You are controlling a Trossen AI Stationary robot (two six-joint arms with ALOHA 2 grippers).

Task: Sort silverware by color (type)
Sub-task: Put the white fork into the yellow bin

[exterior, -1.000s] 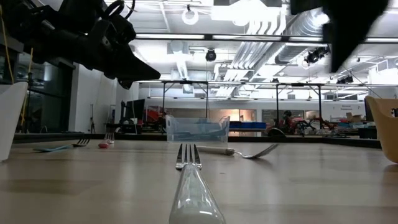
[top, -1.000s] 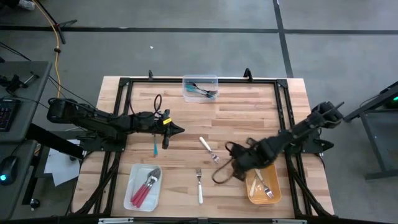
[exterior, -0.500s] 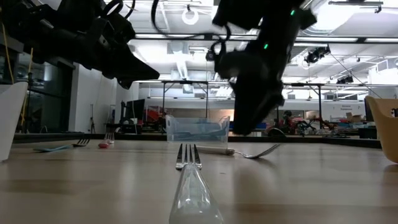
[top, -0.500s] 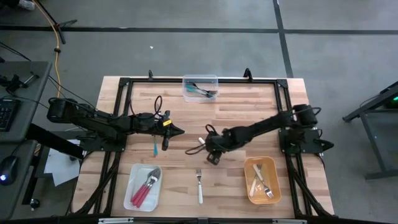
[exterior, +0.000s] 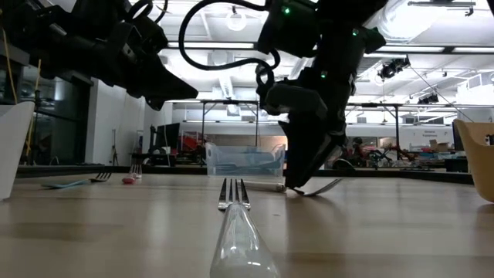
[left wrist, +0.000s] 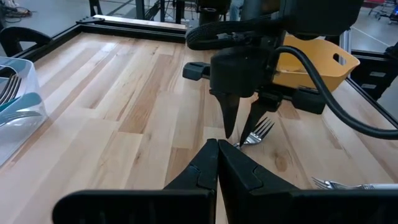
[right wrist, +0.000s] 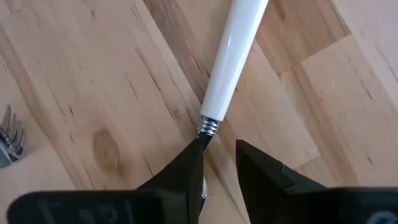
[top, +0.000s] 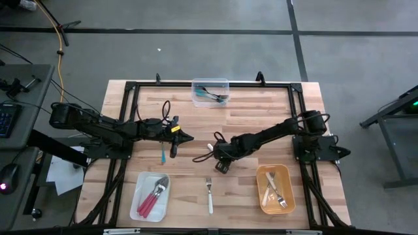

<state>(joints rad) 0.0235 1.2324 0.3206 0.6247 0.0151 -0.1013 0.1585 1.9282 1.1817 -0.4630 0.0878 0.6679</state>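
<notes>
A white-handled fork (right wrist: 235, 59) lies flat on the wooden table near its middle. My right gripper (right wrist: 219, 149) points steeply down over it. Its fingers stand a little apart, on either side of the metal neck just below the handle's ferrule (right wrist: 208, 127). The fork's tines (left wrist: 261, 127) stick out past the fingers. My left gripper (top: 189, 136) hovers shut above the table's left half, close to a teal fork (top: 162, 155) lying on the wood. A second white fork (top: 209, 194) lies near the front edge. My right gripper comes at the fork's neck from above with its fingers across it. One fingertip (right wrist: 196, 152) sits right beside the neck and bare wood shows by the other. I cannot tell whether either finger touches it. The fork lies on the table.
A clear bin (top: 210, 93) with teal forks stands at the far edge. A white tray (top: 140, 207) with pink-red forks sits near left, and a yellow bin (top: 262, 196) with white forks near right. A black frame (top: 130, 88) borders the table.
My right gripper has swung from above the yellow bin toward the table's middle and come down onto the white fork there. The fork lies where it lay before.
</notes>
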